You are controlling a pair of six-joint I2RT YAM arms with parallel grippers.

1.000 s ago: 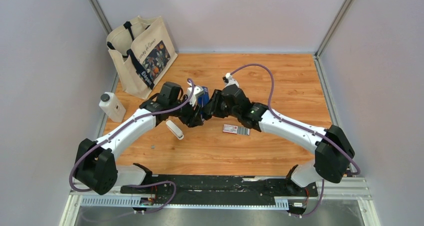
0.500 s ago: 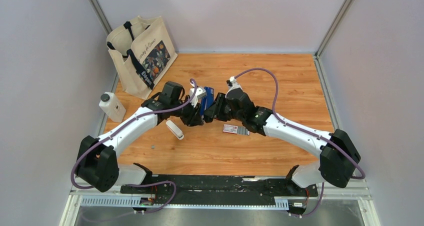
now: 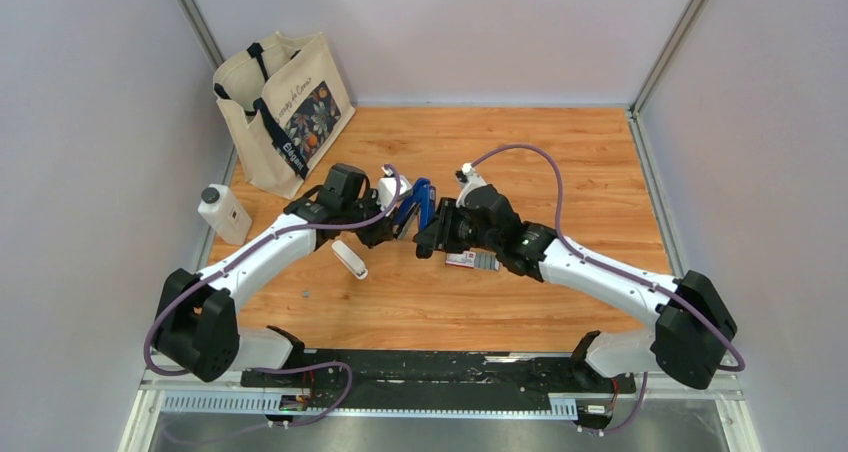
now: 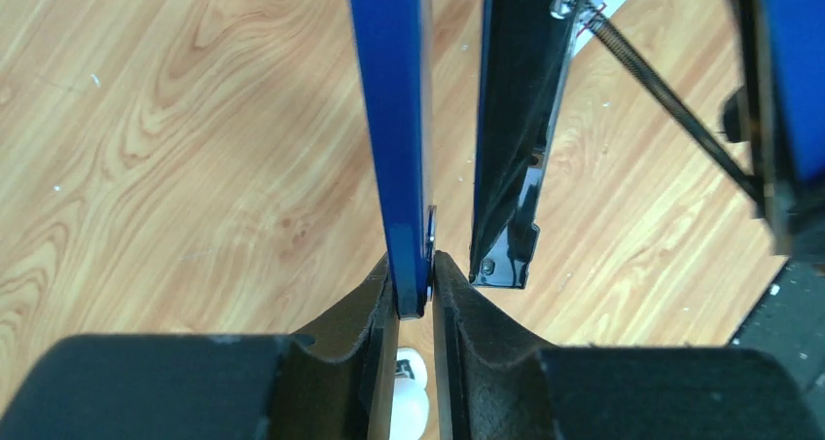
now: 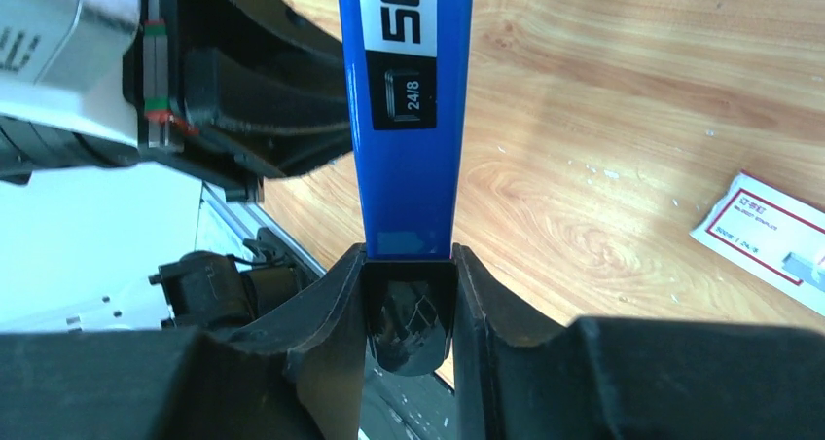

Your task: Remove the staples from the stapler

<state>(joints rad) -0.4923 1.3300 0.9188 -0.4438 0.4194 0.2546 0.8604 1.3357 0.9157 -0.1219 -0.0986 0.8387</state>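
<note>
Down near the arms, the left gripper (image 4: 413, 286) pinches a thin blue leaf of the stapler (image 3: 418, 200), the right gripper (image 5: 409, 270) clamps its dark end, stapler splayed open above the table (image 3: 570, 162), tote bag (image 3: 285, 107) far back-left.

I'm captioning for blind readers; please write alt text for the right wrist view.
The right gripper is shut on the dark end of a blue stapler, whose face marked 24/8 runs up out of frame. The left arm shows black at upper left; a red-and-white staple box lies on the wooden table at right.
</note>
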